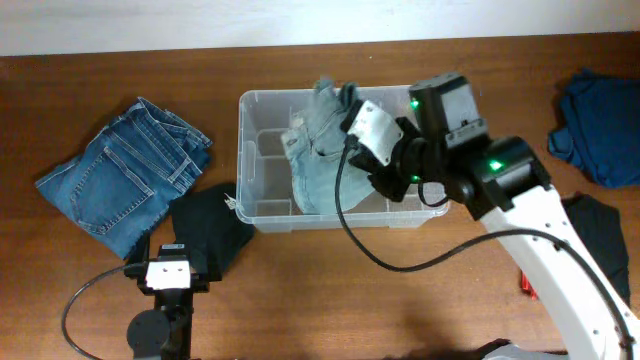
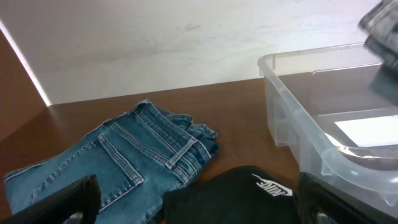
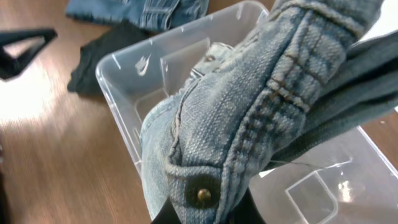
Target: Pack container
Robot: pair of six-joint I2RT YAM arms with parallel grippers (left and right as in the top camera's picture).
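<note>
The container is a clear plastic bin at the table's centre. A pair of light blue jeans hangs partly inside it, bunched and lifted at the top. My right gripper is shut on the jeans; in the right wrist view the denim fills the frame above the container's rim, and the gripper pinches the fabric by a brass rivet. My left gripper stands open near the front edge, nothing between its fingers. It faces a black garment beside the container's wall.
Folded dark blue jeans lie at the left, with the black garment against the container's front left corner. A dark blue garment and another black one lie at the right. A small red object lies beside the right arm.
</note>
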